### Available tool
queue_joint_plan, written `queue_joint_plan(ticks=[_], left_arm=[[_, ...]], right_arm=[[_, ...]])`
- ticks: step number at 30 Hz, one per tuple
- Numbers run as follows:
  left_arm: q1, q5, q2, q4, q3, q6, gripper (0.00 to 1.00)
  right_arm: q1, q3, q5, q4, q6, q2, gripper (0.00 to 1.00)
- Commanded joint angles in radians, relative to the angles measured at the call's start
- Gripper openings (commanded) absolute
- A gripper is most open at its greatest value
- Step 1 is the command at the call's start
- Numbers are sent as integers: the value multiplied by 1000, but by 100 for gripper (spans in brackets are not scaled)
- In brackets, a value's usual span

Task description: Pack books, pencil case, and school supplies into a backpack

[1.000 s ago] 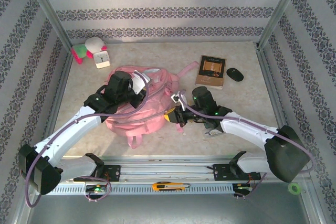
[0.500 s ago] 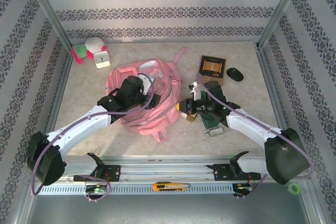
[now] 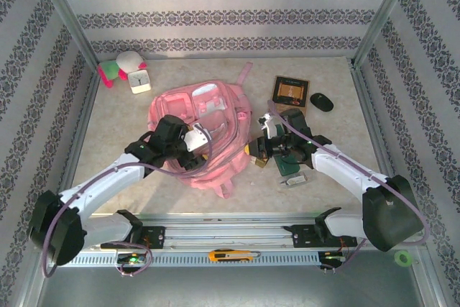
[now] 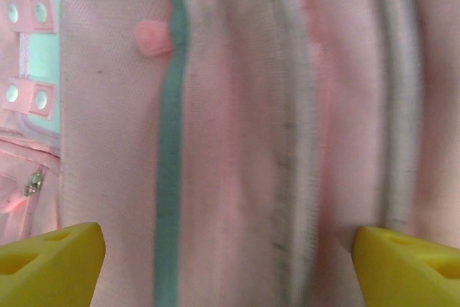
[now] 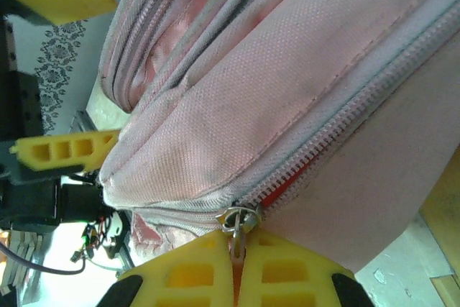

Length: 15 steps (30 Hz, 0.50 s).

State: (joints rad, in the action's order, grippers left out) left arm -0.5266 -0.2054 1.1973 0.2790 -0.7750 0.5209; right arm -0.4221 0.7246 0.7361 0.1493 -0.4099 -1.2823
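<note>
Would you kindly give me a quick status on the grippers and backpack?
Left gripper open over backpack. Right gripper shut on zipper pull. Book on table, unpacked. Left arm lies across the backpack.

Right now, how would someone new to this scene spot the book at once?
Start at the pink backpack in the middle and look right, toward the back wall. The book lies flat there, beside a black oval thing. It is the only thin dark rectangle with an orange-gold picture on its cover.

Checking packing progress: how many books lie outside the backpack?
1. The book lies flat at the far right of the table, beside the black oval object, apart from the backpack. Others may be hidden inside the backpack.
</note>
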Motion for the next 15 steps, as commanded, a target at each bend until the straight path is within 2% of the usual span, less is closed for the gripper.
queue_joint_plan(ticks=[1, 2, 3, 5, 6, 7, 8, 9, 12, 15], left_arm=[[38, 30, 44, -127, -10, 57, 88], [50, 7, 54, -137, -15, 57, 84], [57, -14, 61, -143, -20, 56, 74], [59, -41, 66, -152, -25, 59, 46], [60, -47, 65, -151, -26, 59, 36], [60, -51, 59, -140, -27, 59, 20], [60, -55, 45, -129, -30, 54, 9], [60, -63, 29, -111, -32, 40, 2], [56, -90, -51, -21, -45, -36, 0], [40, -67, -129, 100, -75, -147, 0]], right_arm=[[11, 39, 59, -6, 49, 35, 0], [11, 40, 60, -3, 52, 35, 0], [12, 42, 58, 0, 55, 34, 0], [19, 48, 58, 6, 61, 31, 0], [24, 51, 56, 6, 64, 26, 0], [29, 55, 51, 7, 67, 22, 0], [34, 60, 45, 9, 69, 15, 0], [42, 66, 35, 12, 70, 9, 0], [63, 92, 6, 15, 71, -21, 0], [65, 141, -4, 14, 79, -69, 0]])
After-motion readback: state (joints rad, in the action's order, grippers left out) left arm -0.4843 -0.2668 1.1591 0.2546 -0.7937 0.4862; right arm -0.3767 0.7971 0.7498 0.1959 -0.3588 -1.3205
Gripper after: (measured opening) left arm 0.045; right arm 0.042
